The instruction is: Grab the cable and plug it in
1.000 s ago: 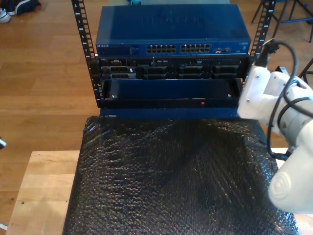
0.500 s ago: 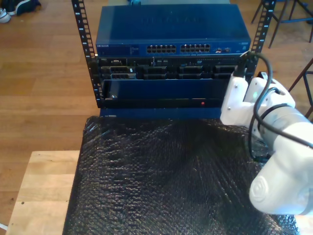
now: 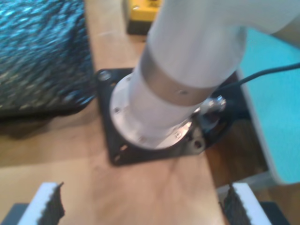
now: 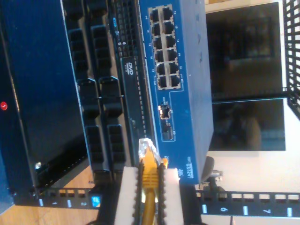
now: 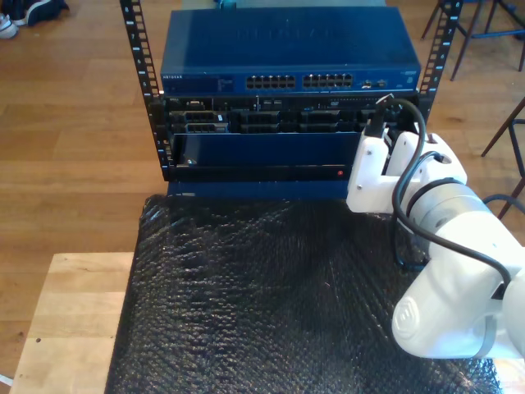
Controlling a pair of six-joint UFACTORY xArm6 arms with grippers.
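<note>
The yellow cable [image 4: 149, 185] runs between the white pads [image 4: 126, 194] of my second gripper [image 4: 149, 174], which is shut on it. Its clear plug [image 4: 147, 146] sticks out ahead of the fingers, a short way from the front of the blue network switch [image 4: 180, 84] and short of its port rows [image 4: 164, 47]. In the exterior view my second arm [image 5: 394, 168] stands before the rack at the exterior view's right, near the switch's ports [image 5: 299, 82]. My first gripper [image 3: 140, 211] is open over bare wood, its toothed fingers [image 3: 47, 206] far apart.
A black bubble-wrap mat [image 5: 279, 295] covers the wooden table [image 5: 74, 320] before the rack [image 5: 139, 66]. Server units [image 5: 279, 119] sit under the switch. An arm's base [image 3: 154, 93] stands bolted on a black plate, with a yellow box [image 3: 143, 14] beyond it.
My second arm has swung toward the exterior view's left and in toward the rack front, ending close to the switch's end at that view's right.
</note>
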